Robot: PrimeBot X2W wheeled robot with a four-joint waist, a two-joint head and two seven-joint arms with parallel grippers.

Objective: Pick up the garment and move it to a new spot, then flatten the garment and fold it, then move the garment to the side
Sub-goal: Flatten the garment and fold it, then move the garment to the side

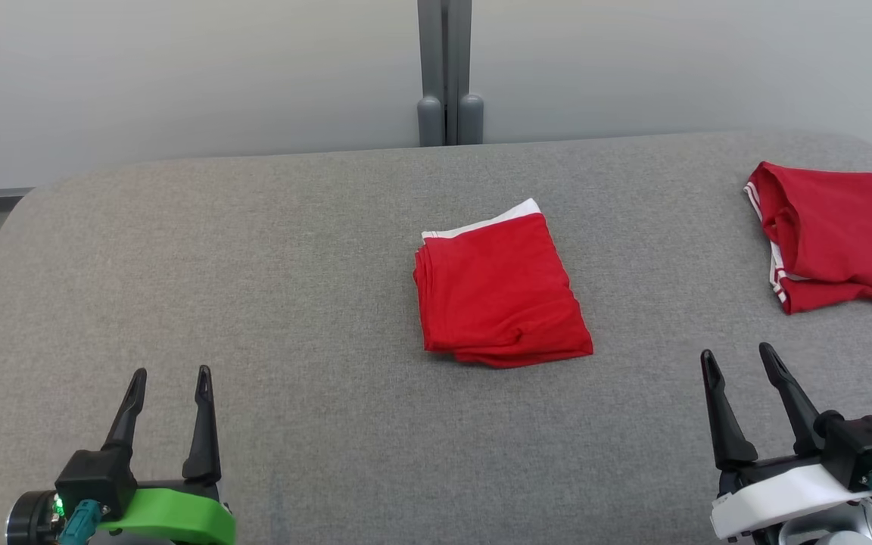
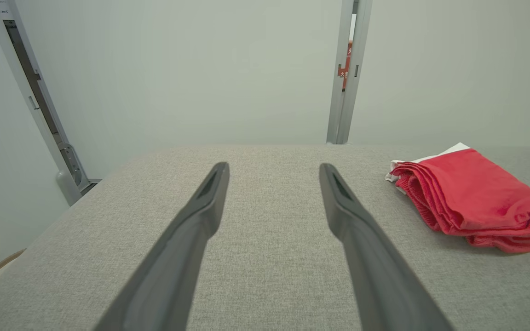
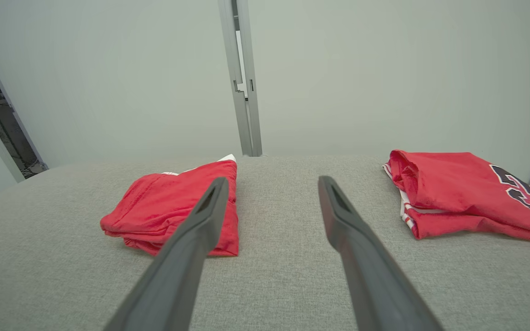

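Observation:
A red garment (image 1: 500, 291) with a white band at its far edge lies folded into a compact stack in the middle of the grey padded table (image 1: 254, 265). In the left wrist view the garment (image 2: 472, 193) sits off to the right; in the right wrist view the garment (image 3: 168, 207) is partly behind the left finger. My left gripper (image 1: 171, 372) hovers open near the front left, well apart from the cloth. My right gripper (image 1: 736, 352) is open at the front right, also clear of it. Both pairs of fingers, left gripper (image 2: 273, 166) and right gripper (image 3: 272, 180), hold nothing.
A second red jersey (image 1: 837, 235) with white trim and a dark number lies loosely folded at the table's far right edge, also in the right wrist view as the jersey (image 3: 453, 184). A pale wall with a grey post (image 1: 445, 76) stands behind the table.

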